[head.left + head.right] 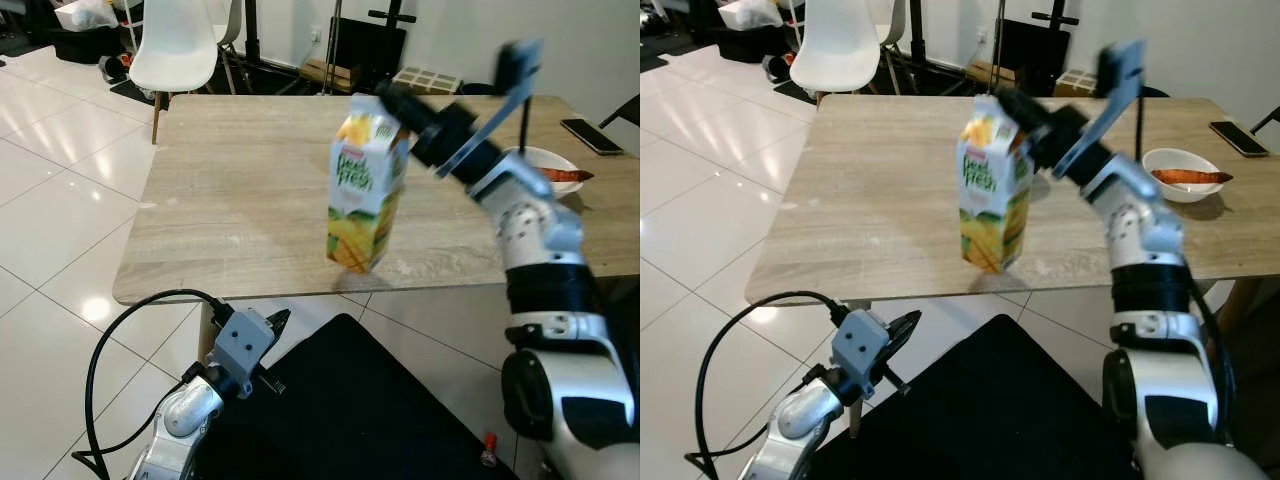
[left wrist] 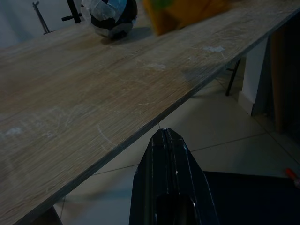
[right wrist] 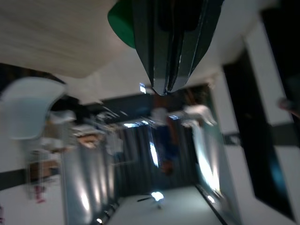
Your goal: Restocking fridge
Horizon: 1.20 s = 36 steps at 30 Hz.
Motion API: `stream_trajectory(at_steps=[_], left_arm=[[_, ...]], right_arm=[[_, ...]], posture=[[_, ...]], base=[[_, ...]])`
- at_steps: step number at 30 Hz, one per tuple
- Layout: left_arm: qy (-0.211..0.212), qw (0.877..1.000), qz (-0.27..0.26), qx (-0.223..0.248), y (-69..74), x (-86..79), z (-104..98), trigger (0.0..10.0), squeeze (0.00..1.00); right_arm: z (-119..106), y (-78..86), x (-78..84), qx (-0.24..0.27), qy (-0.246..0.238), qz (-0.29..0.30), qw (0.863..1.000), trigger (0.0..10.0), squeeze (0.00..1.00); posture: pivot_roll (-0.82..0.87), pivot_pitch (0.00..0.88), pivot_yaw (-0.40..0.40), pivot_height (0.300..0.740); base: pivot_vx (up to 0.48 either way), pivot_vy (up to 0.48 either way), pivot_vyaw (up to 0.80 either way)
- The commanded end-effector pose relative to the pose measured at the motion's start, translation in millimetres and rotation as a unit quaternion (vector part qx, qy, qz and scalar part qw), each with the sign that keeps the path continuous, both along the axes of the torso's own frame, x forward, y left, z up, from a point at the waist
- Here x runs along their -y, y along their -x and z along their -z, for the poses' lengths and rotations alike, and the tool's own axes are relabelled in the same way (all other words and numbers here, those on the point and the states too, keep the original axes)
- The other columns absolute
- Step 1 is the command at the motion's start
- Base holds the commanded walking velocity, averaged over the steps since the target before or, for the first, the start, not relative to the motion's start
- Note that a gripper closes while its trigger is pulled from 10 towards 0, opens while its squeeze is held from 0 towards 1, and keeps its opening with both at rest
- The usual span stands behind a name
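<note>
Pick-up step: the right tool [image 1: 392, 103] pinched the top of the juice carton [image 1: 365, 195], held tilted above the desk [image 1: 230, 210]. The left tool [image 1: 281, 322], fingers pressed together, hung just in front of the desk edge. The next move would likely call for carrying the carton to the fridge.

A white chair [image 1: 178, 45] stands at the far edge of the wooden tabletop [image 1: 240, 200]. A white bowl [image 1: 548, 165] with something orange in it sits near a dark phone [image 1: 592, 135] on the right
</note>
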State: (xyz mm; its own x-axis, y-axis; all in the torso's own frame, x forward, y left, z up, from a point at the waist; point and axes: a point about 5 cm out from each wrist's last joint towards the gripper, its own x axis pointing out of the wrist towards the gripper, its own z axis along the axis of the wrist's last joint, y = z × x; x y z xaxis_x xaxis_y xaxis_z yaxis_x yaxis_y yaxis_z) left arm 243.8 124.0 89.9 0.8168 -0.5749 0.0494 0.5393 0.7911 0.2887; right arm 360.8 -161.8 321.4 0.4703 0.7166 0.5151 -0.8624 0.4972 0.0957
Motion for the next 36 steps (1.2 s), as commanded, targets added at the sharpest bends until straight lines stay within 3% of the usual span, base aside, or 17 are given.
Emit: stream_trajectory(at_steps=[1, 3, 8, 20, 22, 28, 31, 36], left_arm=[[-0.005, 1.0, 0.001, -0.012, 0.8, -2.9, 5, 10.0, 0.0], [-0.005, 1.0, -0.001, -0.014, 1.3, -5.6, 6, 10.0, 0.0], [-0.008, 1.0, -0.004, -0.019, 1.3, -9.0, 9, 10.0, 0.0], [-0.013, 1.0, -0.004, -0.026, 1.9, -10.1, 14, 10.0, 0.0], [-0.013, 1.0, -0.004, -0.026, 2.0, -9.9, 14, 10.0, 0.0], [-0.014, 1.0, -0.007, -0.024, 1.9, -10.3, 14, 10.0, 0.0], [-0.014, 1.0, -0.01, -0.023, 2.3, -11.2, 14, 10.0, 0.0], [-0.015, 1.0, -0.012, -0.024, 3.4, -11.9, 15, 10.0, 0.0]], right_arm=[[-1, 3.6, 5.0, 0.0, -0.016, -0.021, 1.0, 10.0, 0.0], [4, 11.8, 8.1, -0.003, -0.039, -0.08, 0.996, 10.0, 0.0], [8, 23.0, 4.3, -0.001, -0.046, -0.135, 0.99, 10.0, 0.0], [16, 4.6, -10.9, -0.023, -0.03, -0.079, 0.996, 10.0, 0.0], [13, -5.0, -18.9, -0.027, -0.046, -0.052, 0.997, 10.0, 0.0], [10, -20.1, -18.7, -0.041, -0.078, -0.002, 0.996, 10.0, 0.0], [12, -24.7, -16.6, -0.044, -0.071, 0.021, 0.996, 10.0, 0.0], [34, -29.5, -16.3, -0.058, -0.028, 0.059, 0.996, 10.0, 0.0]], posture=[[-0.03, 0.077, -0.047, 0.74], [-0.03, 0.076, -0.047, 0.74], [-0.04, 0.068, -0.045, 0.74], [-0.04, 0.053, -0.05, 0.74], [-0.04, 0.05, -0.052, 0.74], [-0.03, 0.051, -0.059, 0.74], [-0.02, 0.054, -0.066, 0.74], [-0.02, 0.059, -0.068, 0.74]], base=[[0.0, 0.0, 0.0], [0.0, 0.0, 0.0], [0.0, 0.0, 0.0], [0.0, 0.0, 0.0], [0.0, 0.0, 0.0], [0.0, 0.0, 0.0], [0.0, 0.0, 0.0], [0.0, 0.0, 0.0]])
